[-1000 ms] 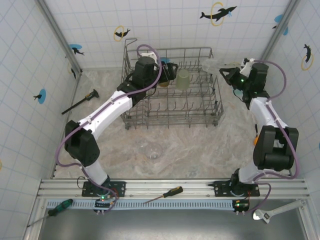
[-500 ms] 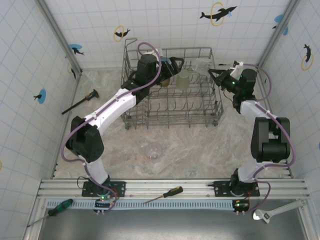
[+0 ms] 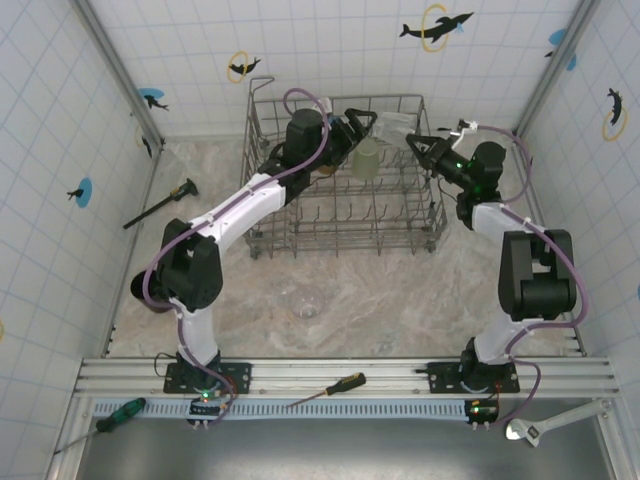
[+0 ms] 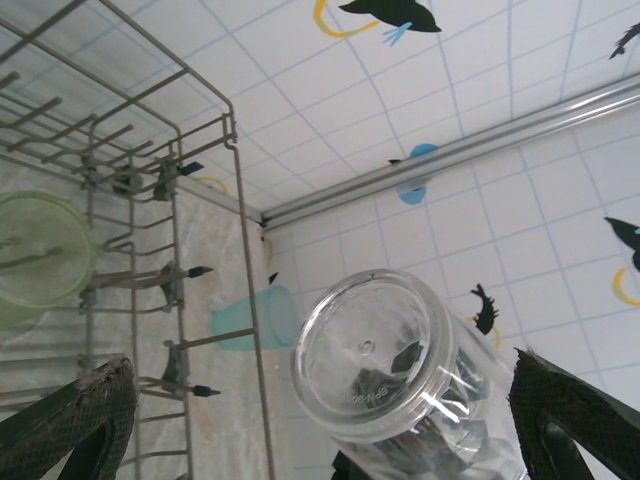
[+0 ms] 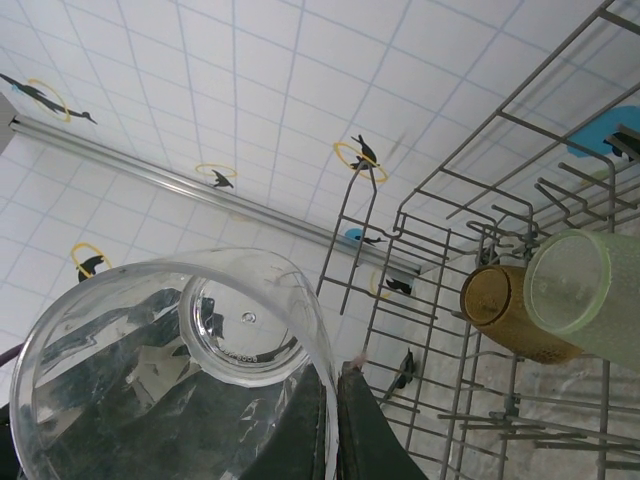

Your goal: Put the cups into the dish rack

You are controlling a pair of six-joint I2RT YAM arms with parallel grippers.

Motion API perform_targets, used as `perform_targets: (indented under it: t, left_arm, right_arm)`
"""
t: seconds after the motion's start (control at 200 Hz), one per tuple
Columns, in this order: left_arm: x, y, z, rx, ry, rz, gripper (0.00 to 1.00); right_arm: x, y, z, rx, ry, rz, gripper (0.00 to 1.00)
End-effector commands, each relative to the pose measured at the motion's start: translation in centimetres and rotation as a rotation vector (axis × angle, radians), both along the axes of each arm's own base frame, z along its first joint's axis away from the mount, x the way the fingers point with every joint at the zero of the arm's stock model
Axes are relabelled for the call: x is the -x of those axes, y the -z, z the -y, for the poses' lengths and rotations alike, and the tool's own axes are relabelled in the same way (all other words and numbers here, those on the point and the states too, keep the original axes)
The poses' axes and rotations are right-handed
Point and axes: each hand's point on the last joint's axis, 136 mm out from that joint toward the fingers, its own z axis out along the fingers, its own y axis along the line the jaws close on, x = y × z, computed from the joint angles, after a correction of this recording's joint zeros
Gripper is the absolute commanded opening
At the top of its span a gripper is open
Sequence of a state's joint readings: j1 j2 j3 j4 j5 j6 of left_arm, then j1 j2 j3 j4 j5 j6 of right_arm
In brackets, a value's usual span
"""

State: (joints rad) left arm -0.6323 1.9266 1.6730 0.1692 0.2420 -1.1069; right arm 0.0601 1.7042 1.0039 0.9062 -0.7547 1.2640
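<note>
Clear cup (image 3: pixel 398 126) clamped in the right gripper (image 3: pixel 415 142), lying on its side in the air over the far right corner of the dish rack (image 3: pixel 340 215). Smooth and see-through, with a thick round base turned toward the left gripper (image 3: pixel 358 122) and the open mouth toward the right wrist. Inside the rack, close by, a pale green cup (image 3: pixel 367 158) and an amber cup (image 5: pixel 500 305), side by side among the tines. Beyond the rack's wire wall, a light blue cup (image 4: pixel 250 318) on the tabletop (image 3: pixel 400 290). Left gripper spread wide, grasping nothing, near the clear cup's base. Left arm stretched long from its base up over the rack's left half. Right arm folded, its forearm reaching leftward over the rack's right rim. Beige marbled tabletop below, with another clear cup (image 3: pixel 308 305) well in front of the rack. White tiled walls (image 3: pixel 500 60) all round, dotted with dark fish-shaped stickers, some ringed in yellow.
</note>
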Motion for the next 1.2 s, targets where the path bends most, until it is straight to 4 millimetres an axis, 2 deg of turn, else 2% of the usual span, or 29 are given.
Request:
perform_targets:
  t: [0.0, 0.651, 0.841, 0.921, 1.196]
  left_arm:
    - [-0.7, -2.6, 0.6, 0.114, 0.024, 0.015, 0.98]
    - [-1.1, -1.4, 2.4, 0.215, 0.072, -0.074, 0.97]
    - [-1.2, -1.0, 2.8, 0.238, 0.078, -0.086, 0.92]
    - [-1.2, -1.1, 3.0, 0.25, 0.087, -0.086, 0.85]
    - [-0.9, -0.4, 4.2, 0.272, 0.102, -0.114, 0.82]
  right_arm:
    - [0.5, -0.2, -0.4, -0.028, -0.022, 0.039, 0.0]
    - [-0.1, -0.8, -0.8, -0.066, -0.038, 0.05, 0.0]
    - [0.0, -1.0, -1.1, -0.069, -0.047, 0.055, 0.0]
    - [0.0, -1.0, -1.2, -0.068, -0.052, 0.057, 0.0]
    - [-0.6, -1.3, -1.3, -0.066, -0.055, 0.06, 0.0]
